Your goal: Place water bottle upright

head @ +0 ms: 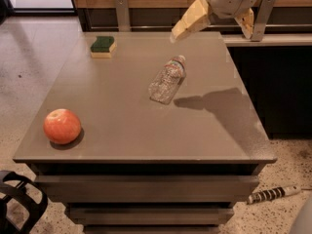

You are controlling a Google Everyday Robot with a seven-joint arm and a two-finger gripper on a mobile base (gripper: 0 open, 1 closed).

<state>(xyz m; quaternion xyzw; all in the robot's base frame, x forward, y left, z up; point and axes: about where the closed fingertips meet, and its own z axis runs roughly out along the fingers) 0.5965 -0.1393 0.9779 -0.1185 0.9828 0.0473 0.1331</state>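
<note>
**Spotter:** Where does the water bottle lie from your end effector?

**Operator:** I see the water bottle (pixel 168 79) lying on its side on the worktop (pixel 122 126), a little right of centre. My end effector (pixel 211 35) hangs at the top of the frame, right of centre, over the far edge. The bottle is below it and slightly left, well apart from it.

**Spotter:** And its long axis?

**Operator:** Diagonal. The white cap is toward the upper right, roughly facing the end effector, and the base is toward the lower left. I judge I must come down over the ribbed body, crosswise to that line.

**Spotter:** What about the fingers?

**Operator:** The fingers (pixel 190 21) are spread wide, with nothing between them and touching nothing. The apple (pixel 62 126) and the sponge (pixel 103 46) sit far off at the left, out of my path.
</note>
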